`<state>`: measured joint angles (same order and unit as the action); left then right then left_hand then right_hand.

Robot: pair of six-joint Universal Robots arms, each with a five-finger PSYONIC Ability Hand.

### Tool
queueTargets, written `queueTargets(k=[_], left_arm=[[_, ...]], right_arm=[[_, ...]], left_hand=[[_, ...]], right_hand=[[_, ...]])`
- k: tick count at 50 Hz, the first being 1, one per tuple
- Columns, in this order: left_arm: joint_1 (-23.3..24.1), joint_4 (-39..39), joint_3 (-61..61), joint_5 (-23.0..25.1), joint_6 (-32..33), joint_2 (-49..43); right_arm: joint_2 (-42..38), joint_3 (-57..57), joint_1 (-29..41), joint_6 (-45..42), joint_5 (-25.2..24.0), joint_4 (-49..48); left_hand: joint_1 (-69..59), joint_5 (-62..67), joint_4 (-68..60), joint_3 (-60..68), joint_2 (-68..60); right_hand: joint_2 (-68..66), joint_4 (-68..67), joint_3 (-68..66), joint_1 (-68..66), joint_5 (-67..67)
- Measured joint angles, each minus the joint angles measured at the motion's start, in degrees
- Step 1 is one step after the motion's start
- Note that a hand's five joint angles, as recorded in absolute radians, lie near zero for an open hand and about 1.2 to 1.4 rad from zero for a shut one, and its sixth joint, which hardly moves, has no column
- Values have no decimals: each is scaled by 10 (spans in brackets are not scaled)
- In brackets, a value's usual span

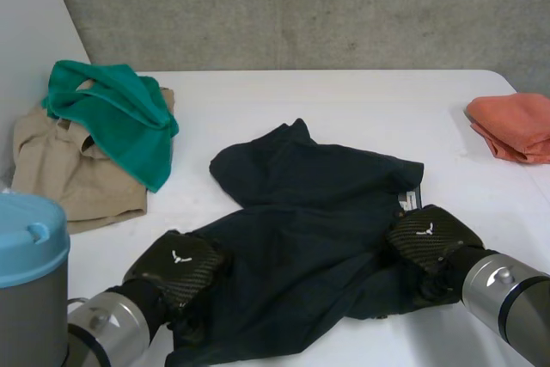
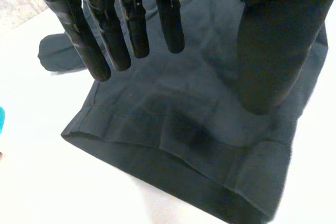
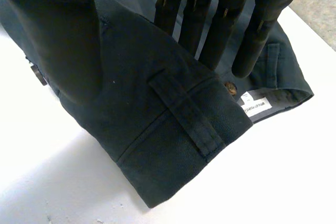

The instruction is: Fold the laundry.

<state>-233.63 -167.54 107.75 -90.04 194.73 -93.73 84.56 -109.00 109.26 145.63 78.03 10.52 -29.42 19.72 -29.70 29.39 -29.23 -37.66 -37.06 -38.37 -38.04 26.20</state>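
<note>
The dark pants lie crumpled near the front edge of the white surface. The left hand is at a leg hem and the right hand at the waistband, both with fingers straight and spread. A green cloth and a tan cloth lie at the left edge, and an orange cloth at the right. The wall is grey.

Dark shorts rumpled on table (waistband folded).

The shorts are of matt, dark woven cloth, with a dull button. The table is smooth and white. The left hand and the right hand have glossy backs with a woven pattern. The wall is rough concrete.
</note>
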Motion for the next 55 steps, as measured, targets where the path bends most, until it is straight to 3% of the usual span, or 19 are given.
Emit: queueTargets(k=[14, 27, 31, 36, 42, 43, 45, 50, 55], left_arm=[[28, 28, 28, -5, -6, 3], [25, -7, 44, -5, -5, -45], [28, -11, 44, -5, -5, -55], [35, -16, 44, -6, -5, -61], [38, -38, 41, -21, -3, -76], [37, -44, 39, -30, -2, -83], [36, -49, 36, -42, 1, -90], [34, -43, 14, -68, 9, -82], [33, 9, -38, -79, 25, 5]], right_arm=[[107, -5, -16, -13, 6, 47], [101, -60, -84, -28, -30, 35], [86, -72, -92, -26, -52, 33], [75, -88, -96, -23, -71, 30], [55, -104, -96, -23, -81, 22], [47, -104, -95, -23, -82, 21], [40, -101, -95, -25, -81, 20], [47, -67, -94, -29, -74, 29], [116, 17, -92, -33, -65, 76]], left_hand=[[2, -2, 1, -1, 1], [-11, 9, -9, 11, -11], [-88, 74, -75, 77, -83], [-282, 273, -275, 275, -279], [-357, 371, -385, 383, -388], [-357, 371, -388, 386, -391], [-357, 371, -388, 387, -391], [-357, 371, -388, 387, -391], [-357, 371, -388, 387, -391]], right_hand=[[48, 42, 53, 46, -45], [48, 42, 53, 46, -46], [48, 42, 53, 46, -45], [35, 28, 41, 39, -20], [-92, -89, -77, -77, 98], [-195, -198, -185, -161, 205], [-273, -277, -263, -228, 278], [-297, -313, -294, -232, 298], [-297, -314, -294, -241, 298]])
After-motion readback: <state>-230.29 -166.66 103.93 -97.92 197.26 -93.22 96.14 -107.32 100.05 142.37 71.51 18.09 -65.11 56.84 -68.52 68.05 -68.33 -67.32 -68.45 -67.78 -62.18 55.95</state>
